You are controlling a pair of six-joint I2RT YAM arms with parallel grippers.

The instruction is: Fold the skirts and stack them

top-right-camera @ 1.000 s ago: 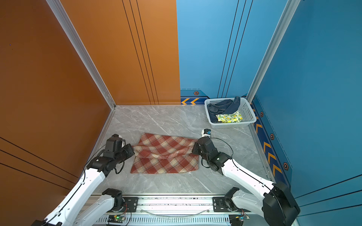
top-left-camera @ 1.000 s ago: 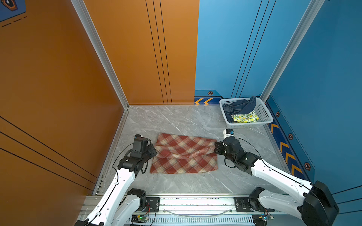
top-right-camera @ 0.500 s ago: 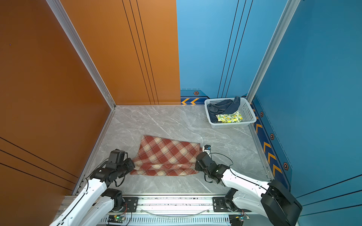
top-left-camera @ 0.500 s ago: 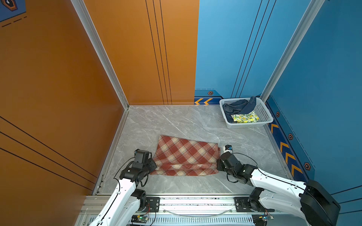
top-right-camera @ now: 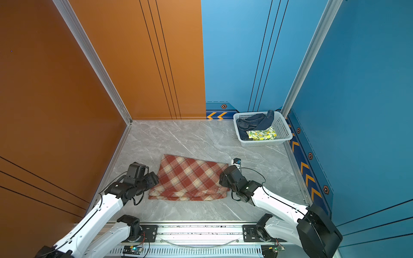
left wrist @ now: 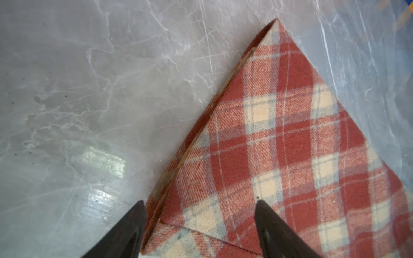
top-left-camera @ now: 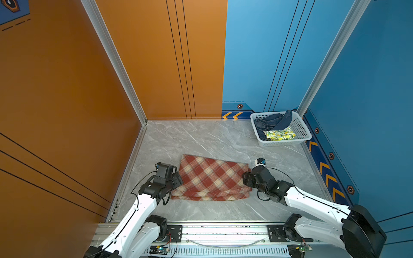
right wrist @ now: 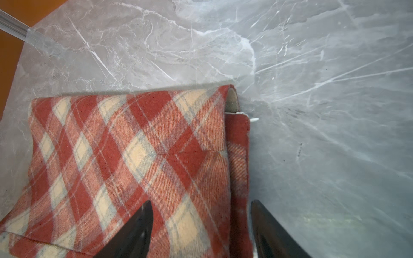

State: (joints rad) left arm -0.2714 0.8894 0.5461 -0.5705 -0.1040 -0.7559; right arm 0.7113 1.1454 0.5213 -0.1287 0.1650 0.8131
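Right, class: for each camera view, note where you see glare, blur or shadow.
Left wrist view: two bright glare patches on the marble table; the plaid skirt is sharp, the left gripper soft. Right wrist view: the right gripper is blurred, the far table surface hazy. Both top views: evenly lit and sharp.

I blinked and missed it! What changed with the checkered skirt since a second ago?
The left gripper and right gripper drew the top layer of the plaid skirt toward the robot, finishing the fold, then opened and let go. The denim skirt and lemon skirt stayed in the basket.
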